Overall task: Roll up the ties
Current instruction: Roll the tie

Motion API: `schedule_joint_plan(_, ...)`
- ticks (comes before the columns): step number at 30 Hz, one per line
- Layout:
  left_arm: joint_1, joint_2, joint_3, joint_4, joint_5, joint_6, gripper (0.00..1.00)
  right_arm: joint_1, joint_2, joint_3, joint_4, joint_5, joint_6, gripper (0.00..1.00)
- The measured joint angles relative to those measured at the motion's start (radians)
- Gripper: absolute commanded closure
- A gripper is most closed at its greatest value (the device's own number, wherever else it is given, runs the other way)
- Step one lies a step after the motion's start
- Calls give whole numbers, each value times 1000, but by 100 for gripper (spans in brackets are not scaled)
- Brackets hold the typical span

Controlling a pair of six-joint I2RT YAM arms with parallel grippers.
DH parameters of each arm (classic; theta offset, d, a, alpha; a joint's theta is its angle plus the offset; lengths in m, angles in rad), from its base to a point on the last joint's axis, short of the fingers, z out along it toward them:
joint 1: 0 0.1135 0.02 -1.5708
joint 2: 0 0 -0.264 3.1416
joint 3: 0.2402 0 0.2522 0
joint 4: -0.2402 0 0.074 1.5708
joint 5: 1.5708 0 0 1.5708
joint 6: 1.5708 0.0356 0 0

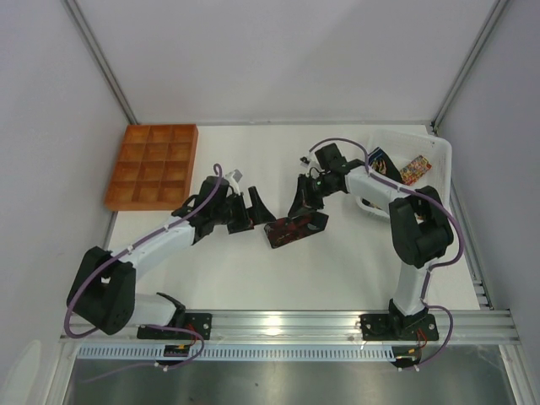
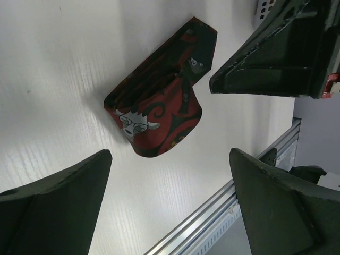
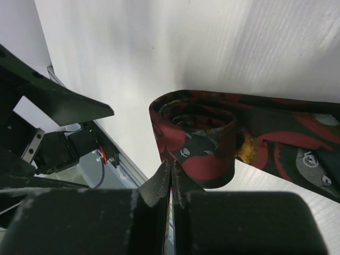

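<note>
A maroon and black patterned tie lies partly rolled on the white table at the middle. In the left wrist view it shows a bull's-face print, with its tail running up to the right. In the right wrist view its coil is seen end on. My right gripper reaches over it from behind. Its jaws are shut, empty and held above the tie. My left gripper is open and empty just left of the tie, its jaws wide apart and short of it.
An orange compartment tray sits at the back left. A white basket holding colourful items stands at the back right, behind the right arm. An aluminium rail runs along the table's near edge and also shows in the left wrist view.
</note>
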Motion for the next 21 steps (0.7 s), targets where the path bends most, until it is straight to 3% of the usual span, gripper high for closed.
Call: schedule_joint_plan(21,1,85,-137,199,65,-100,0,18,56,-66,60,17,3,97)
